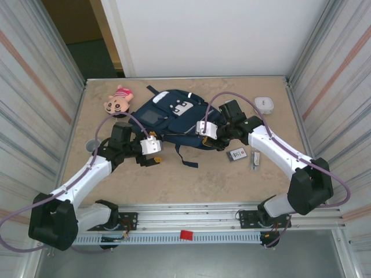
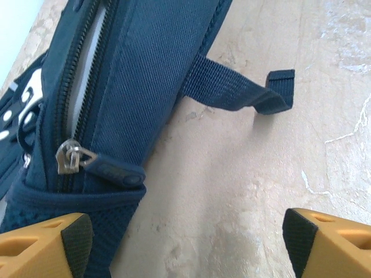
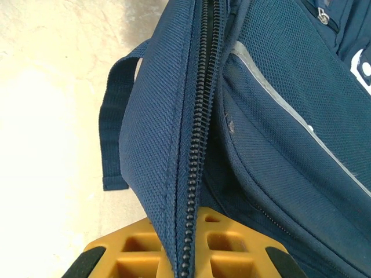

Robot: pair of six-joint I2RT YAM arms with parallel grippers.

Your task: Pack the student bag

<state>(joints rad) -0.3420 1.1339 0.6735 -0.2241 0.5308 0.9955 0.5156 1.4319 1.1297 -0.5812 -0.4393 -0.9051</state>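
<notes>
**Item 1, the student bag point(image 1: 174, 116).** It lay flat on the tabletop point(image 1: 232, 179), just above the middle of the overhead frame, front pockets up, between your 2 arms.

**Item 2, right claw point(image 3: 185, 255).** It was pressed together on the bag's side seam. In its wrist view the zip track point(image 3: 200, 116) ran down the frame and vanished between the yellow fingers at the bottom edge. You had it pinching bag fabric and nothing else.

**Item 3, left claw point(image 2: 188, 246).** It was spread wide and held nothing. Its 2 tips sat in the lower corners of its wrist view with bare tabletop between them, the left-hand tip just beside the bag's mesh corner.

**Item 4, zip pull point(image 2: 113, 169).** This was a dark tab on a metal slider point(image 2: 71, 157), left of centre in that view, above the left-hand tip. A pale gap showed along the track above the slider, so the zip looked partly undone. How far could not be told.

**Item 5, loose goods.** All of these lay outside the bag:
- a pink plush doll point(image 1: 119, 99), upper left of the bag
- a white box point(image 1: 264, 104), upper right
- a small card point(image 1: 237, 154) and a slim object point(image 1: 255, 159), lower right

**Step in hand, as judged.** You were opening the main compartment. The next move called for you to bring the left claw up and left onto the tab and close on it. You would then draw it along the track while the right claw anchored the seam.
</notes>
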